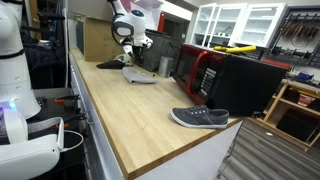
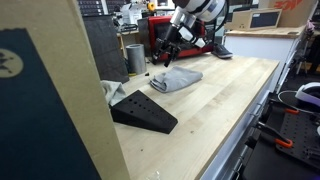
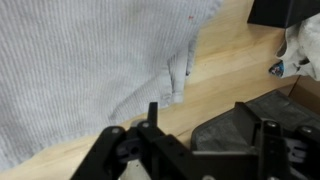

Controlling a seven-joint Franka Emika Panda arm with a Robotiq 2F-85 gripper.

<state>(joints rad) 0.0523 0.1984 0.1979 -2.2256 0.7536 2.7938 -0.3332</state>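
While end effector (image 2: 163,62) hovers over grey cloth (image 2: 180,78), metal can (image 2: 135,58) nearby, contents hidden

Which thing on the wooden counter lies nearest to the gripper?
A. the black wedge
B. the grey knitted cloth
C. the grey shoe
B: in an exterior view the gripper hangs just over the grey knitted cloth, which covers the upper left of the wrist view, while the grey shoe and the black wedge lie apart from it.
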